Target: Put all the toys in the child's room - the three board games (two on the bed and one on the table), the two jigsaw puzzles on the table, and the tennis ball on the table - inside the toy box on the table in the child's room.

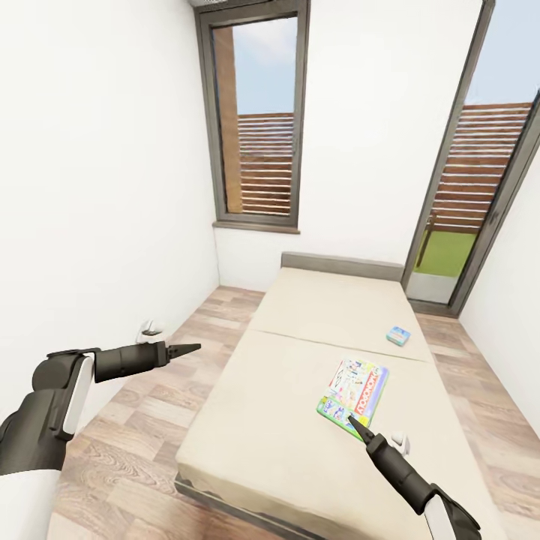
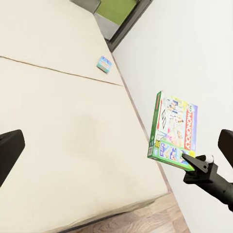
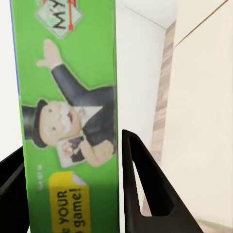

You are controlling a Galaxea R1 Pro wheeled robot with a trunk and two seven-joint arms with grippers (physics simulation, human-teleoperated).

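A green-edged Monopoly board game [image 1: 354,394] hangs tilted above the near right part of the bed [image 1: 285,420], and my right gripper [image 1: 358,431] is shut on its lower corner. The left wrist view shows the board game [image 2: 174,131] raised off the cover, with the right gripper [image 2: 194,160] under it. In the right wrist view its green edge [image 3: 68,111] sits between the two black fingers [image 3: 141,184]. A small blue board game [image 1: 398,335] lies flat further up the bed, near the right side; it is also seen as the blue box [image 2: 104,64]. My left gripper [image 1: 187,348] hovers open over the floor left of the bed.
The cream bed has a grey headboard [image 1: 341,265] against the far wall. A grey-framed window [image 1: 259,120] and a glass door [image 1: 480,195] stand behind it. A strip of wood-plank floor [image 1: 157,405] runs between the left white wall and the bed.
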